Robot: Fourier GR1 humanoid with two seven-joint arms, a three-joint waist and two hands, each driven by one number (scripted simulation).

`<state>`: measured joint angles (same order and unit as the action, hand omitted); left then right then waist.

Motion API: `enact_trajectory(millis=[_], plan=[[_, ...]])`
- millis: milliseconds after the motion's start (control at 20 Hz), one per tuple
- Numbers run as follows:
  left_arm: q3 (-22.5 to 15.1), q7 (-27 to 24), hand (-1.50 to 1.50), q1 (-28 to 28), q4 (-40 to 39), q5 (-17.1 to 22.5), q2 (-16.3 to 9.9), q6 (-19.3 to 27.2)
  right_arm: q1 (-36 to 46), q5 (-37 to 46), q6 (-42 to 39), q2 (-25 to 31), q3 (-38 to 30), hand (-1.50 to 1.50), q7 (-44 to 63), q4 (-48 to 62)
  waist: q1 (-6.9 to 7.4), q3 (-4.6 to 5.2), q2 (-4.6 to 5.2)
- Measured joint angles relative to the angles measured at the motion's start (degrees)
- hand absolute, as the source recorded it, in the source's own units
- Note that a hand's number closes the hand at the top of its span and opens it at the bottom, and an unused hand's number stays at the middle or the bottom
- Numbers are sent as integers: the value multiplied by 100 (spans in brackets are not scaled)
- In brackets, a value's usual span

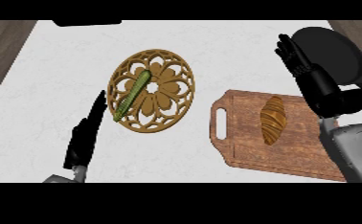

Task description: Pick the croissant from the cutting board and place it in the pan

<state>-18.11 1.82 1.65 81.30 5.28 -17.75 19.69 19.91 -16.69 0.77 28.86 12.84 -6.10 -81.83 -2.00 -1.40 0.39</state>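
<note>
- The croissant (273, 120) lies on the cutting board (244, 146) in the lower right of the frame, its long axis running nearly top to bottom of the picture.
- The croissant sits in the upper middle area of the board, clear of the slot handle at the board's left end.
- The cutting board is a brown wooden rectangle, turned slightly so its right end runs toward the lower right corner of the frame.
- The right hand (311, 77) is at the upper right of the frame, above and to the right of the croissant, apart from it.
- The right hand's fingers are extended and relaxed, pointing toward the top of the frame; it grasps nothing.
- The right forearm runs down the right edge of the frame, passing over the board's right end.
- The pan (332, 50) is a dark round object at the upper right, partly covered by the right hand.
- The left hand (86, 134) is at the lower left of the frame, fingers straight and pointing up the frame, holding nothing, well apart from the croissant.
- A round wooden trivet (166, 82) with an openwork floral pattern lies left of centre on the white table (63, 65).
- A green vegetable (132, 95), long and narrow, lies diagonally on the trivet's left half.
- The left hand's fingertips are near the trivet's lower left rim.
</note>
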Motion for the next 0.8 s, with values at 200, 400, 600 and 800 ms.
enact_trajectory(millis=[200,400,600,800], plan=[[23,-274,0,105,263,61,85,-166,-313,-413,-409,71,-465,150,-537,33,93,85,-31],[58,-632,0,209,600,258,290,-282,-644,-505,-353,443,-1081,-150,-810,321,26,128,-49],[73,-829,0,184,736,426,396,-494,-1674,-653,-407,516,-1597,-150,-1397,325,19,134,-58],[134,-902,0,43,896,549,388,-697,-2509,-289,-520,745,-1812,-150,-1957,123,80,138,-58]])
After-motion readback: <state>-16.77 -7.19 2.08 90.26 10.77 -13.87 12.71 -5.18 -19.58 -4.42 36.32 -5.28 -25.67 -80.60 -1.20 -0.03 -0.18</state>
